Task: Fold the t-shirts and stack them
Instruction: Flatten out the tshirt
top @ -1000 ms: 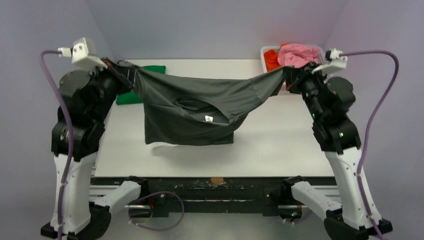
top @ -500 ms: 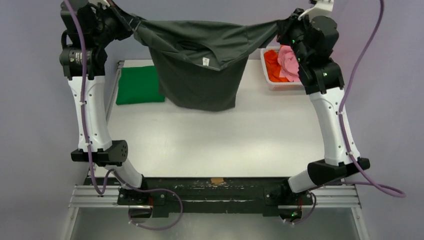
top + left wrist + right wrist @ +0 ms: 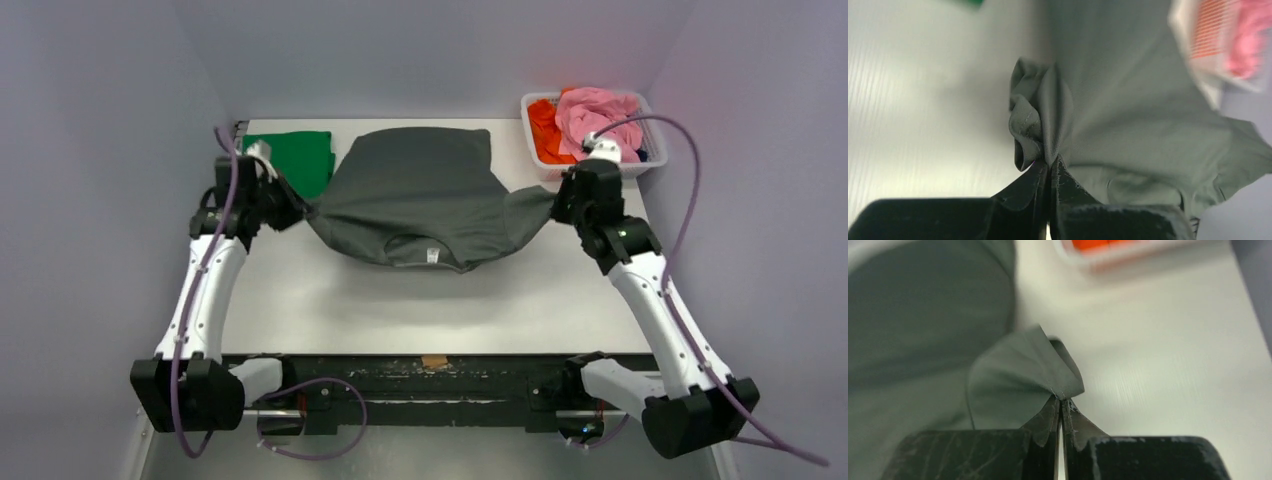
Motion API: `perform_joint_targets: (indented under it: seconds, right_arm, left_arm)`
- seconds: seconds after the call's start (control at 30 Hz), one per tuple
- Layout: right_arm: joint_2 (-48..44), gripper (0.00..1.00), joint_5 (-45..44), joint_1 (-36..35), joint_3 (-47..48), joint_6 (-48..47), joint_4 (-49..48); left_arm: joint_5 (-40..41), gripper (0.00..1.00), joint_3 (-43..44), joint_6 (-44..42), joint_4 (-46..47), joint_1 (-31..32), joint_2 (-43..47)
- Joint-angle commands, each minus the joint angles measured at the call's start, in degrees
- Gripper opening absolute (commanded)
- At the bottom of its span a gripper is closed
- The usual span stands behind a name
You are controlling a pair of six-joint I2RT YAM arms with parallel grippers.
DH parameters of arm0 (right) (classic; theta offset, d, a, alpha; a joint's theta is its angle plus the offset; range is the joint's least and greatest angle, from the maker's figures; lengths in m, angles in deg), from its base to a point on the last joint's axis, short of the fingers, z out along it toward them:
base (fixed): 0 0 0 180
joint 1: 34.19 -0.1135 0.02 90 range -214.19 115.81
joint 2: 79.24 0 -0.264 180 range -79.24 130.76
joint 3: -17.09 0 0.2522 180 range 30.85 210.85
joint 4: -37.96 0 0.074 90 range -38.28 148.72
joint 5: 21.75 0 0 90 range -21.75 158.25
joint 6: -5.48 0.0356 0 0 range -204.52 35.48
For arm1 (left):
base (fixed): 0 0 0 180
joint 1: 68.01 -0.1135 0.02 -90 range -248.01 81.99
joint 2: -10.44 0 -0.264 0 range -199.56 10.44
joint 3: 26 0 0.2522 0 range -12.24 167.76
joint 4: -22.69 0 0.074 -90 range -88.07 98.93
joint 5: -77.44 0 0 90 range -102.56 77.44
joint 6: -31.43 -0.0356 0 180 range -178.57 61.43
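The charcoal-grey t-shirt (image 3: 420, 190) is spread out over the white table, its collar end still held up in the air, collar toward the near side, hem toward the back. My left gripper (image 3: 300, 212) is shut on the shirt's left sleeve edge; in the left wrist view the bunched cloth (image 3: 1040, 120) comes out of the closed tips (image 3: 1049, 162). My right gripper (image 3: 553, 205) is shut on the right sleeve; the right wrist view shows the sleeve corner (image 3: 1023, 375) pinched at the tips (image 3: 1062, 401). The green t-shirt (image 3: 300, 160) lies folded at the back left, its right edge partly under the grey shirt.
A white mesh basket (image 3: 640, 168) with orange and pink clothes (image 3: 595, 110) stands at the back right, just behind my right gripper. Purple-grey walls enclose the table on the left, right and back. The table (image 3: 420, 300) shows bare white surface in front of the shirt.
Both arms have swung down and forward from high up. The grey shirt, which hung stretched between the grippers in the air, is now being lowered onto the table hem first, still held above it at both sleeves.
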Motion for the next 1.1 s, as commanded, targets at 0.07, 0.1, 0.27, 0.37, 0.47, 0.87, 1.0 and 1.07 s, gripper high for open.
perform_joint_targets:
  seconds: [0.07, 0.1, 0.27, 0.37, 0.47, 0.87, 1.0, 1.07]
  right_arm:
    - [4.29, 0.04, -6.42, 0.26, -16.48, 7.30, 11.45]
    - [5.82, 0.14, -7.27, 0.22, -17.70, 8.45, 11.47]
    - [13.46, 0.61, -12.77, 0.19, -16.75, 13.70, 15.55]
    - [13.22, 0.64, -15.33, 0.16, -13.57, 14.16, 16.89]
    - [9.96, 0.65, -7.57, -0.02, -13.90, 10.84, 11.23]
    - [1.30, 0.83, 26.04, -14.17, -14.98, 13.72, -14.71]
    - [-0.56, 0.85, 31.40, -15.82, -14.64, 16.55, -18.69]
    - [-1.03, 0.85, 30.94, -16.25, -14.76, 16.95, -18.51]
  left_arm:
    - [9.16, 0.19, -23.00, 2.87, 1.19, -0.07, -0.37]
    - [9.62, 0.42, -23.98, 2.75, 1.12, -0.05, -0.92]
    - [13.81, 0.94, -24.51, 2.90, -2.02, -0.01, -0.69]
    - [16.21, 0.97, -23.40, 3.28, -4.04, 0.46, 1.66]
    - [13.88, 0.98, -24.08, 3.48, -1.99, 3.88, 3.88]
    - [4.00, 1.00, -29.64, 6.88, 12.75, 20.62, 2.46]
    - [5.08, 1.00, -35.80, 9.35, 16.38, 22.26, 4.95]
    - [5.73, 1.00, -38.92, 11.35, 20.42, 22.76, 4.31]
